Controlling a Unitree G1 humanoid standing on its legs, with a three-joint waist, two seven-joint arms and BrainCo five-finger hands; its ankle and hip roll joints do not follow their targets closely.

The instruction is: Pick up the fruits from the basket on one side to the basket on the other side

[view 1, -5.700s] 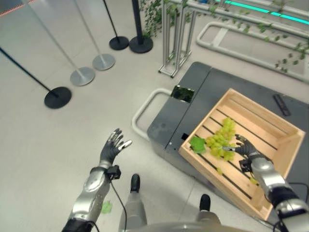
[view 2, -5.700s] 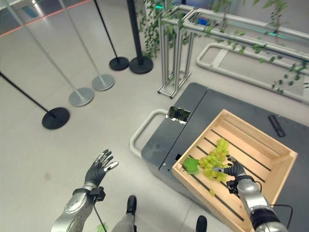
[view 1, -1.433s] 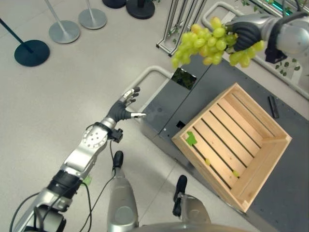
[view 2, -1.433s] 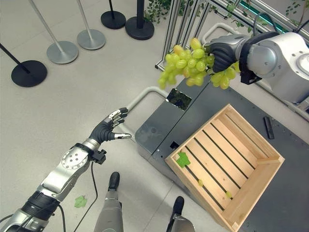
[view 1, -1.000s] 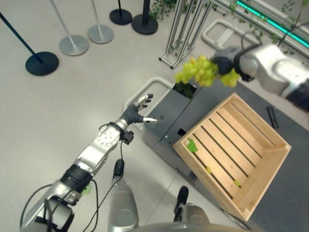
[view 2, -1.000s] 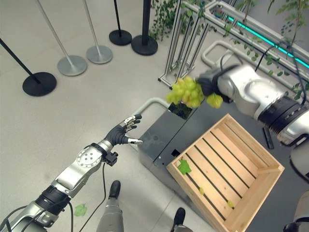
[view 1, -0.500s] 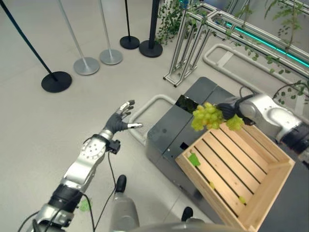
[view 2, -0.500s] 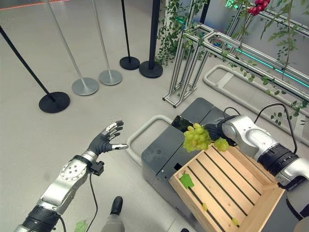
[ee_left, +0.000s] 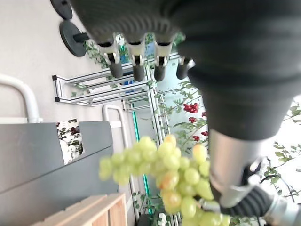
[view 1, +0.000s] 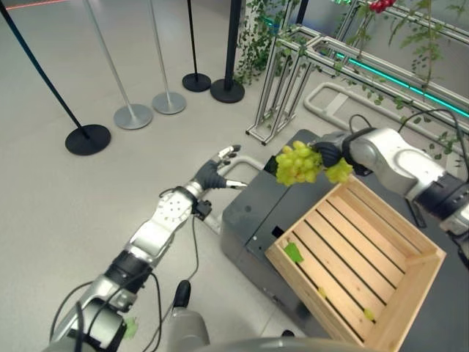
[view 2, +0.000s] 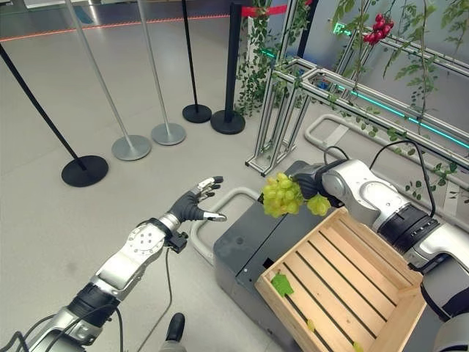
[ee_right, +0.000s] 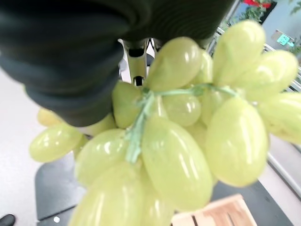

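Since a moment ago the right hand [view 1: 327, 153] has carried the bunch of green grapes [view 1: 301, 163] further left, off the crate's far-left corner and out over the grey cart top, and the left hand [view 1: 214, 173] has reached in closer, now just left of the bunch with a small gap between them.

Nearest, the wooden crate [view 1: 399, 293] sits on the grey cart [view 1: 250, 204]; inside it lie a green leaf [view 1: 293, 252] near the left corner and a couple of loose grapes [view 1: 368, 314] on the slats. Beyond the crate's far-left corner the grapes hang in the air, clenched in the right hand's dark fingers, the stem and fruit close against its palm in the right wrist view. The left hand is released, its fingers spread and straight, holding nothing, above the cart's white tubular handle [view 2: 218, 201].

Further off on the grey floor stand stanchion posts with round bases [view 1: 88, 138]. To the far right runs a metal frame [view 2: 282, 117] hung with green vines, with a cluster of red fruit [view 2: 375, 31] high up
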